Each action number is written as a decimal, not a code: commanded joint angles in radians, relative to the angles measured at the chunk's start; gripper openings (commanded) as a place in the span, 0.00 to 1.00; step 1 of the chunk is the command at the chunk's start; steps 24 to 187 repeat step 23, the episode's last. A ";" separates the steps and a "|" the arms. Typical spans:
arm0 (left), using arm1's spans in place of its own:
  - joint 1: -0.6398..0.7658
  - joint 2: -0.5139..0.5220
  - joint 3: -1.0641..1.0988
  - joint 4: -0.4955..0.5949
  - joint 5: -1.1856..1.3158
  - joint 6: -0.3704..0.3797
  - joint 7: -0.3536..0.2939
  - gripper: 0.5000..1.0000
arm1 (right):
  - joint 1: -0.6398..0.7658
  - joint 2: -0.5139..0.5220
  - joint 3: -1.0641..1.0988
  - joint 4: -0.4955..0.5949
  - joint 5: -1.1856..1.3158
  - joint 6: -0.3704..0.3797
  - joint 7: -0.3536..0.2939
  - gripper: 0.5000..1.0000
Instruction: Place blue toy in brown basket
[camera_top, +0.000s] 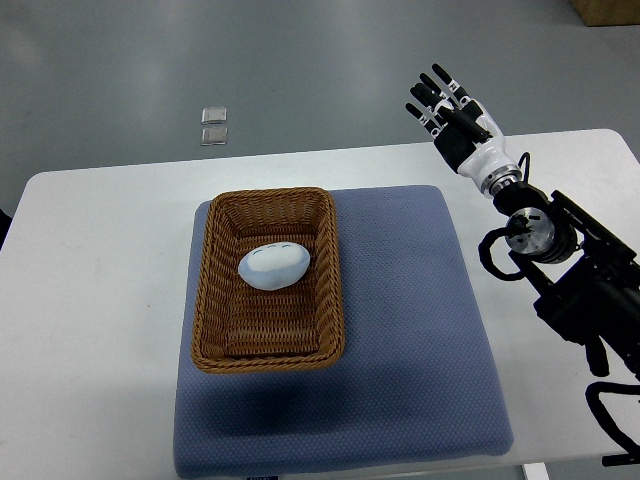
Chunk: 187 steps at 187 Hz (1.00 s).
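A pale blue and white egg-shaped toy (273, 265) lies inside the brown wicker basket (219, 347), a little toward its far side. The basket sits on the left half of a blue-grey mat (420, 330). My right hand (448, 106) hovers high beyond the table's far right edge, well away from the basket, with its fingers spread and nothing in them. Its arm (560, 255) runs in from the right edge. The left arm does not show.
The mat lies on a white table (90, 300). Two small clear square pieces (214, 125) rest on the grey floor past the table's far edge. A brown box corner (607, 10) shows at top right.
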 joint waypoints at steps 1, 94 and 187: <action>0.001 0.000 0.000 0.000 0.000 0.000 0.000 1.00 | -0.010 0.000 0.000 -0.001 0.001 -0.002 0.001 0.79; 0.001 0.000 0.000 -0.001 0.000 0.000 0.000 1.00 | -0.010 0.000 0.003 0.000 0.001 -0.007 0.001 0.79; 0.001 0.000 0.000 -0.001 0.000 0.000 0.000 1.00 | -0.010 0.000 0.003 0.000 0.001 -0.007 0.001 0.79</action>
